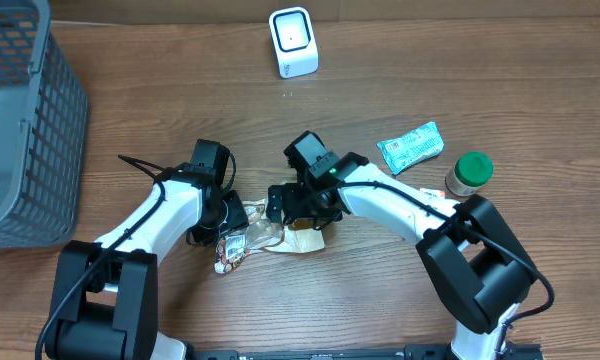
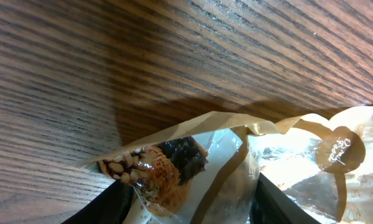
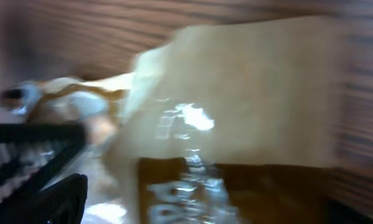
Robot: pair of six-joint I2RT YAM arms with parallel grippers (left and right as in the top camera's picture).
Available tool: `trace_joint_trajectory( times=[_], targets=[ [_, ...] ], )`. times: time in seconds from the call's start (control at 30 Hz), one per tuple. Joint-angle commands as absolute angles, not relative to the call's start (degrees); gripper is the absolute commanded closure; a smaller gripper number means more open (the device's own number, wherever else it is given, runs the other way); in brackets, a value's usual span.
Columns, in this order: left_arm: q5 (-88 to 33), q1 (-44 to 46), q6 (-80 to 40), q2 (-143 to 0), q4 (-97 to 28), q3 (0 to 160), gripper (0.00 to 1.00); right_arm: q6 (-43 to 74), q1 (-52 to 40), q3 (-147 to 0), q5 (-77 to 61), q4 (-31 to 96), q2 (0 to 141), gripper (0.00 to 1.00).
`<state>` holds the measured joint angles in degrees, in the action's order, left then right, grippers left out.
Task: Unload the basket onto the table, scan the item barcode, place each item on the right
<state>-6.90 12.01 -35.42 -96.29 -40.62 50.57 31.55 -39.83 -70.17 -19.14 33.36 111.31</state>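
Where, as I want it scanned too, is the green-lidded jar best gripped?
Grip the jar across its round body under the green lid, coming down from above: it seems upright and clear of the green packet, so both sides are free.

From overhead I see a dark wood-grain desk (image 1: 180,90). At twelve o'clock, near the far edge, a small white scanner (image 1: 293,42) stands upright. At nine to ten o'clock sits a grey mesh basket (image 1: 20,130) — it runs off the left of my view. Toward three o'clock a green packet (image 1: 411,147) lies flat, with a green-lidded jar (image 1: 469,173) just beside it. Just below centre, toward six o'clock, a clear-and-tan snack bag (image 1: 255,240) lies crumpled on the wood.
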Motion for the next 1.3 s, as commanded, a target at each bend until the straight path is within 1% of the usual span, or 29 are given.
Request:
trace_joint_trajectory(
  times=[0.0, 0.1, 0.17, 0.2, 0.23, 0.37, 0.43, 0.47, 0.53, 0.57, 0.63, 0.73, 0.87, 0.97, 1.1, 1.27],
  targets=[
    [-4.51, 12.19, -34.28, -100.51, -40.45, 47.83, 0.51, 33.54, -40.16, -67.02, -27.4, 31.46, 111.35, 0.05],
    [-4.51, 12.19, -34.28, -100.51, -40.42, 47.83, 0.51, 35.2, -40.16, -66.37, -29.34, 29.23, 111.35, 0.19],
    [-4.56, 12.19, -34.3, -100.51, -40.45, 47.83, 0.51, 35.2, -40.16, -66.28, -30.52, 27.9, 111.35, 0.3],
    [-4.62, 12.19, -34.28, -100.51, -40.45, 47.83, 0.5, 35.18, -40.16, -66.28, -31.0, 27.38, 111.35, 0.33],
    [-4.8, 12.19, -34.28, -100.51, -40.45, 47.83, 0.5, 35.2, -40.16, -66.28, -31.22, 26.96, 111.35, 0.34],
    [-5.02, 12.19, -34.28, -100.51, -40.45, 47.83, 0.43, 35.16, -40.14, -66.28, -31.18, 25.78, 111.35, 0.38],
    [-5.43, 12.19, -34.24, -100.51, -40.73, 47.83, 0.43, 35.14, -40.14, -66.28, -31.16, 25.76, 111.35, 0.4],
    [-6.15, 12.16, -32.99, -100.49, -40.88, 47.94, 0.46, 35.14, -40.07, -66.28, -31.03, 25.78, 111.35, 0.45],
    [-7.6, 11.92, -31.18, -100.49, -40.93, 48.49, 0.5, 35.14, -39.92, -66.28, -31.0, 25.8, 111.35, 0.55],
    [-7.77, 11.92, -31.05, -100.49, -41.25, 48.88, 0.5, 35.14, -39.92, -66.28, -31.0, 25.87, 111.35, 0.57],
    [-7.73, 11.92, -30.83, -100.44, -42.28, 50.17, 0.49, 35.14, -39.92, -66.28, -30.98, 25.98, 111.35, 0.58],
    [-7.49, 11.92, -29.58, -100.42, -44.27, 53.04, 0.49, 35.14, -39.92, -66.28, -30.98, 25.98, 111.35, 0.66],
    [-5.87, 11.92, -28.25, -100.38, -47.59, 58.65, 0.5, 34.81, -39.92, -66.28, -30.96, 25.98, 111.35, 0.71],
    [-2.87, 11.9, -28.27, -100.38, -50.87, 63.55, 0.5, 32.8, -39.92, -66.28, -30.52, 26.02, 111.35, 0.78],
    [2.81, 11.49, -28.25, -100.38, -57.45, 72.79, 0.51, 32.49, -39.92, -66.28, -30.48, 26.2, 111.35, 0.79],
    [5.06, 9.69, -27.0, -100.38, -62.63, 81.56, 0.46, 32.49, -39.92, -66.28, -29.15, 26.2, 111.35, 0.79]
  ],
)
